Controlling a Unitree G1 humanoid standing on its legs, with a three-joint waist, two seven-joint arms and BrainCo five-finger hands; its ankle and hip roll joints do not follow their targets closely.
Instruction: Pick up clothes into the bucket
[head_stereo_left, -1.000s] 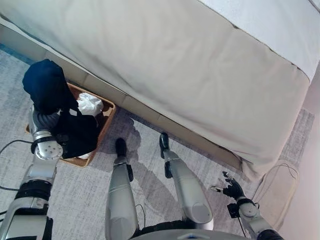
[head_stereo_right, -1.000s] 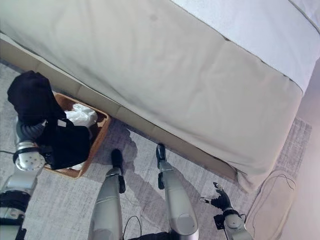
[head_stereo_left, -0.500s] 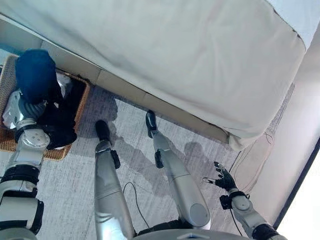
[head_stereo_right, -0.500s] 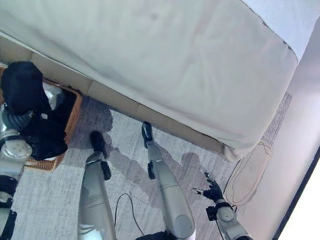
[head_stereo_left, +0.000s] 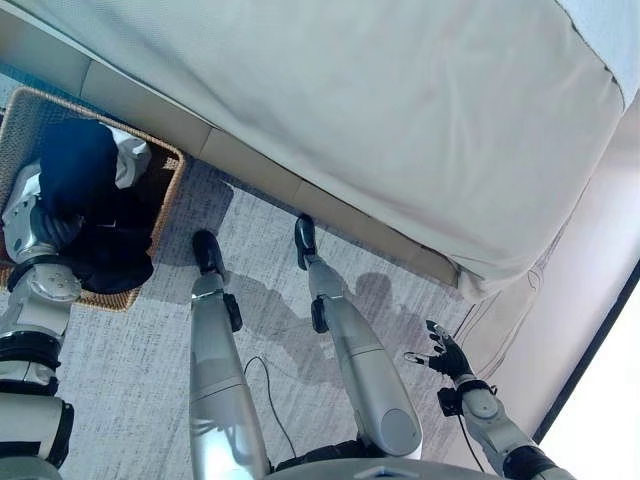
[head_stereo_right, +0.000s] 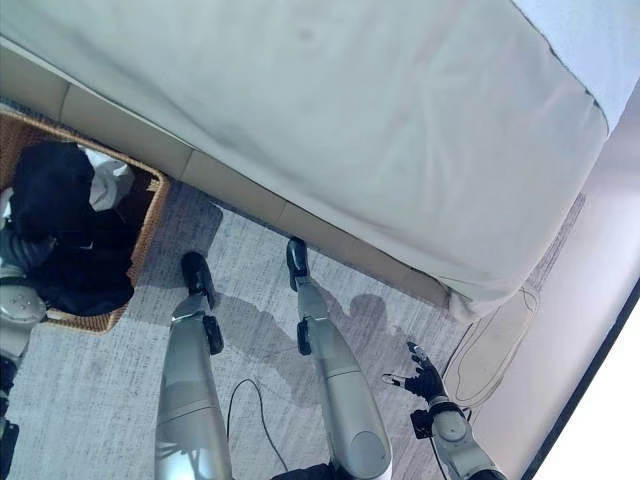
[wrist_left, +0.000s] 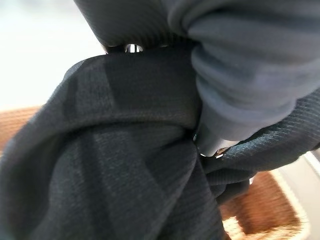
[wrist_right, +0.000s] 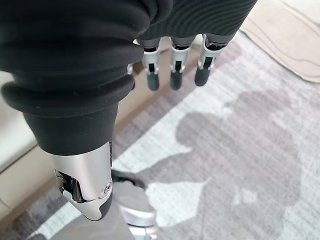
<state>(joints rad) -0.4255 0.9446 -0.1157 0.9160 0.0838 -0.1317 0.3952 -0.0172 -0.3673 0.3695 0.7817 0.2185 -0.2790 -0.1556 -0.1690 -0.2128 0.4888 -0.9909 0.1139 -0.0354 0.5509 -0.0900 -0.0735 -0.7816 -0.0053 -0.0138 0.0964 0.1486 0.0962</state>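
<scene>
The brown woven wicker basket (head_stereo_left: 165, 200) on the grey carpet (head_stereo_left: 130, 360) beside the beige bed (head_stereo_left: 380, 110) holds a dark navy garment (head_stereo_left: 85, 185) and white cloth (head_stereo_left: 128, 160). The left hand (head_stereo_left: 45, 220) is buried in the dark garment, its fingers closed on the fabric; the right hand (head_stereo_left: 445, 355) hangs over the carpet, fingers (wrist_right: 175, 72) spread and relaxed.

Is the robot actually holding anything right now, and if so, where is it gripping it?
The left hand is wrapped in a dark garment over the wicker basket; its fingers are closed on the fabric. The right hand is open and holds nothing.
</scene>
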